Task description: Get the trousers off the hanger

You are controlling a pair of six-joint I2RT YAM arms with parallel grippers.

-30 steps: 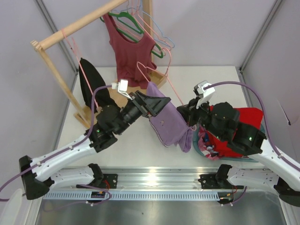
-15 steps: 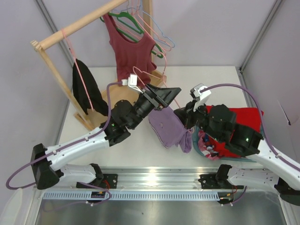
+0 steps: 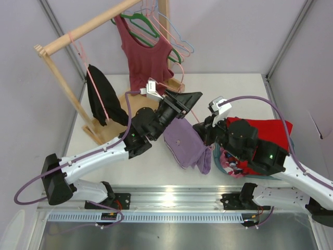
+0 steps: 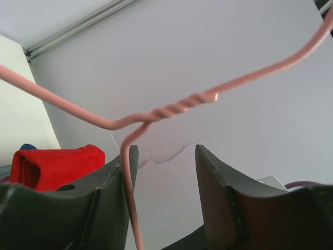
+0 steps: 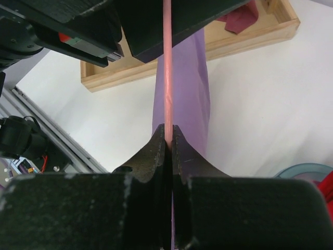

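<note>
Lilac trousers [image 3: 186, 143] hang draped on the pink hanger [image 4: 182, 107] over the table [image 3: 239, 88], not yet off. The right pincer [image 5: 167, 136] pinches the hanger's wire; the left pincer [image 4: 164, 156] stands spread around its neck.

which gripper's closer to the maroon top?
Left. In the top view the left gripper sits just below-right of the maroon top; the right gripper is farther down, shut on the hanger.

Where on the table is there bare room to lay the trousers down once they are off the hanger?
The widest bare patch is the far right part of the table, between the rack base and the red cloth. A narrower strip lies between the trousers and the near rail. The middle, around the hanger, is crowded.
</note>
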